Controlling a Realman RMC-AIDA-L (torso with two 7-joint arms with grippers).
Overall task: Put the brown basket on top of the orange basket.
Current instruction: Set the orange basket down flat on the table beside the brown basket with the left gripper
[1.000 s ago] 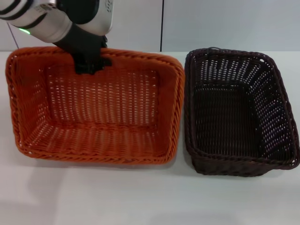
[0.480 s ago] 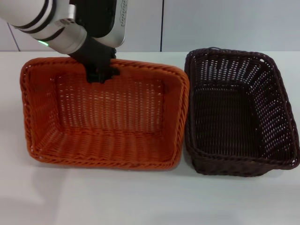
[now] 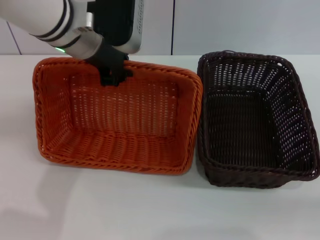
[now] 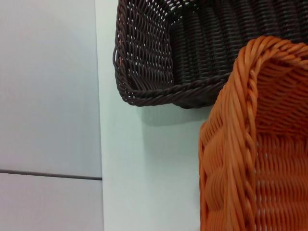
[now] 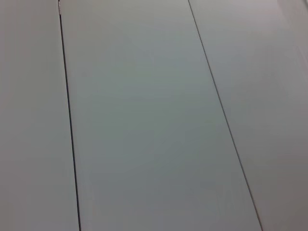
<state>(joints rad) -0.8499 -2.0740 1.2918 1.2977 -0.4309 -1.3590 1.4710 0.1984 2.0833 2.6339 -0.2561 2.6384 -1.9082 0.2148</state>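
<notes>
The orange basket (image 3: pixel 115 125) is at the left of the white table, tilted, with its open side toward me. My left gripper (image 3: pixel 114 75) is shut on its far braided rim. The brown basket (image 3: pixel 255 120) rests flat on the table at the right, and its left rim is close beside the orange basket's right rim. In the left wrist view, a corner of the orange basket (image 4: pixel 260 144) is near and a corner of the brown basket (image 4: pixel 159 53) is beyond it. My right gripper does not show in any view.
The white table (image 3: pixel 150 210) stretches bare in front of both baskets. A pale panelled wall (image 3: pixel 225 25) rises right behind them. The right wrist view shows only wall panels (image 5: pixel 144 120).
My left arm has carried the orange basket a little to the right, still close beside the brown basket. The brown basket has not moved.
</notes>
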